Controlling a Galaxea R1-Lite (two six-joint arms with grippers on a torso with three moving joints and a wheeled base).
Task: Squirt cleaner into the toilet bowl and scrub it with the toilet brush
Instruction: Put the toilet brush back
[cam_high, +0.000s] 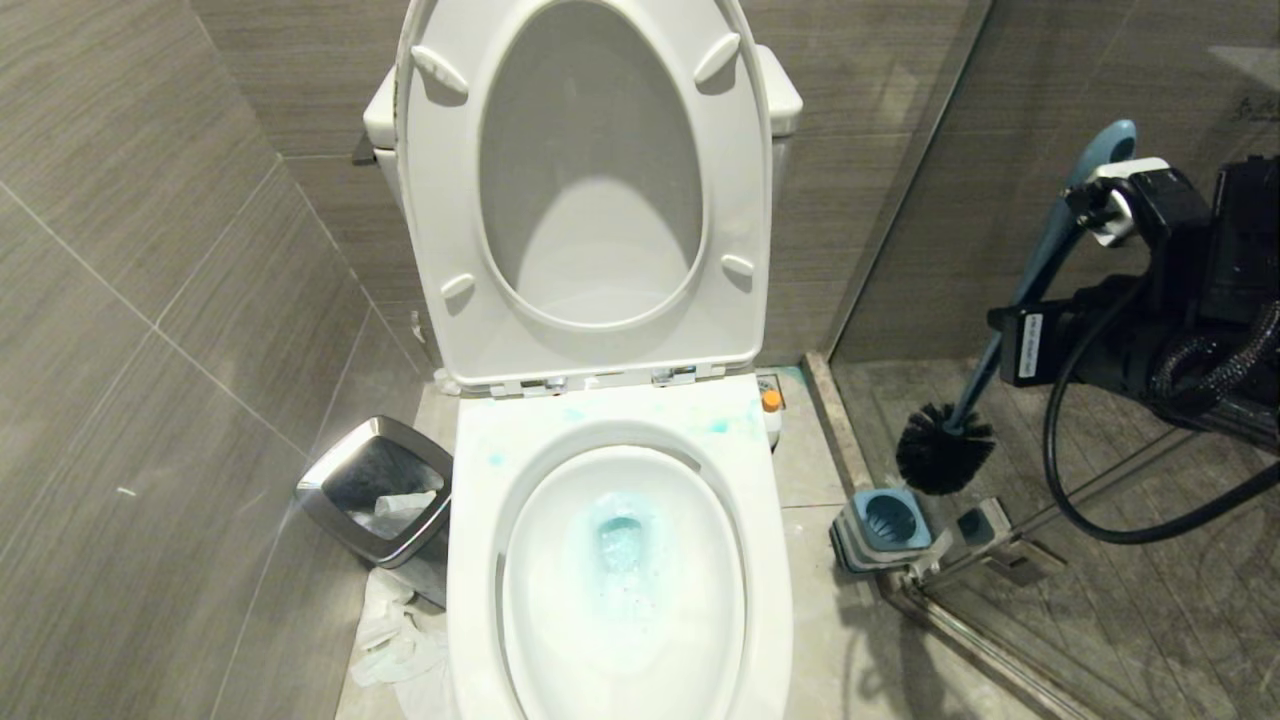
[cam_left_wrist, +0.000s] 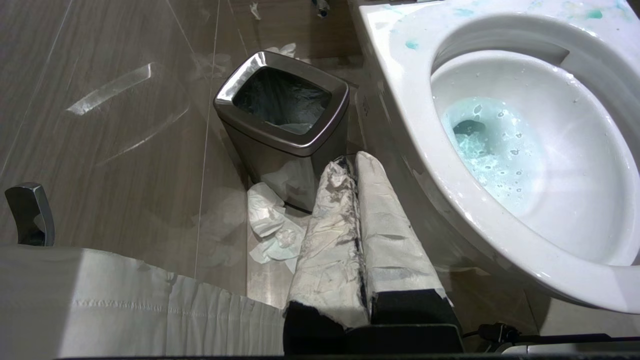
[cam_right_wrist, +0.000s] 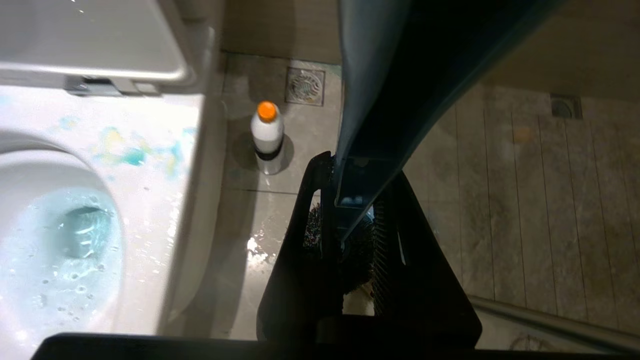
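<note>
- Grey wood-grain tiles line the walls and floor of this cramped stall, and I have the toilet straight ahead with its seat and lid raised against the tank.
- The toilet bowl fills the lower centre of my head view; the cleaner sits as a turquoise pool at the drain, with blue smears on the flat rim near the hinges.
- The toilet brush hangs at the right of the head view, black bristle head low, just above its blue-grey holder on the floor, clear of the bowl.
- My right gripper is clamped on the brush's slate-blue handle well below its top; the right wrist view shows the handle running between the jaws.
- A white bottle with an orange cap stands on the floor just beside the toilet's base, near a floor drain.
- My left gripper has its wrapped fingers pressed together on nothing, beside the bowl's outer wall.
- A square steel bin stands at the lower left of the head view, crumpled tissue at its foot.
</note>
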